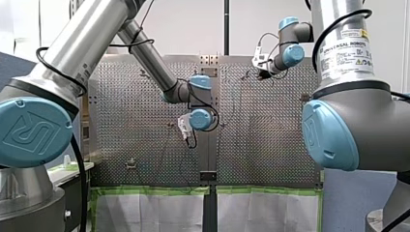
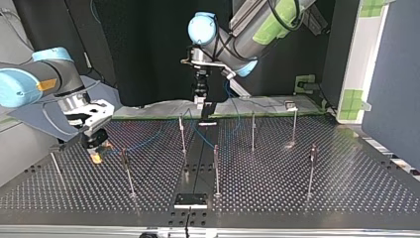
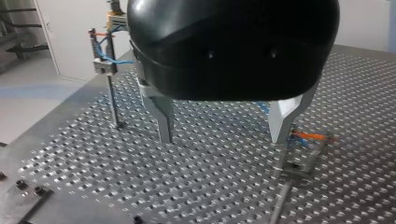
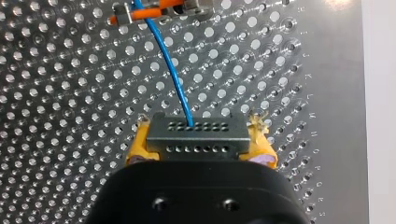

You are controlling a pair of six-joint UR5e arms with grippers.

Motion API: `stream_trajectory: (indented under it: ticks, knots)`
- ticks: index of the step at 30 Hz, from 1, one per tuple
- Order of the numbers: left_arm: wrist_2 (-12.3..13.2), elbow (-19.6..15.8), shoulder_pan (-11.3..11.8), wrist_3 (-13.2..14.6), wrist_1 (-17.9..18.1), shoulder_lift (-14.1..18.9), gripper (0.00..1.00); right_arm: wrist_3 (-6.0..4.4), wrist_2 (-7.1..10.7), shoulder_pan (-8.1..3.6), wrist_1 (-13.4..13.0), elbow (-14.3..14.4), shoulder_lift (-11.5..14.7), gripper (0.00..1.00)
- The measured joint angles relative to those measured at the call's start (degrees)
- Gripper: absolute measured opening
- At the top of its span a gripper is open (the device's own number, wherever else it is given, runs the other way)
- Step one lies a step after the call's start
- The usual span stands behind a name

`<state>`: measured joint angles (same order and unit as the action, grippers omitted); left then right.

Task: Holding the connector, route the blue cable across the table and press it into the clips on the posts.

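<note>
Between yellow pads point(image 4: 138, 145) of right gripper point(image 4: 198, 140), clamped by its ends: connector point(image 4: 196, 135), probably rigid, light. Running toward clip point(image 4: 196, 6) at 12 o'clock, thin limp blue cable point(image 4: 170, 70); best steered by connector. Left gripper point(image 3: 223, 136) spread wide, empty.

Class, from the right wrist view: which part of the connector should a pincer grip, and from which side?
Grip the connector by its two short ends, coming from behind, opposite the holed face where the blue cable leaves. Those ends look flat and parallel, and the cable runs free ahead. My right pincer holds it so.
</note>
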<state>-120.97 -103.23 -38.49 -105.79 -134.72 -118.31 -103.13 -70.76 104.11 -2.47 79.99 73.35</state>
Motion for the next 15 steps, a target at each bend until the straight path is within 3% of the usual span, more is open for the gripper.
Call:
stream_trajectory:
  ticks: [15]
  knots:
    - [-0.88, -7.36, -1.79, -1.15, 7.37, -0.16, 1.0, 0.13, -0.38, -0.01, -0.08, 0.0, -0.02, 0.0]
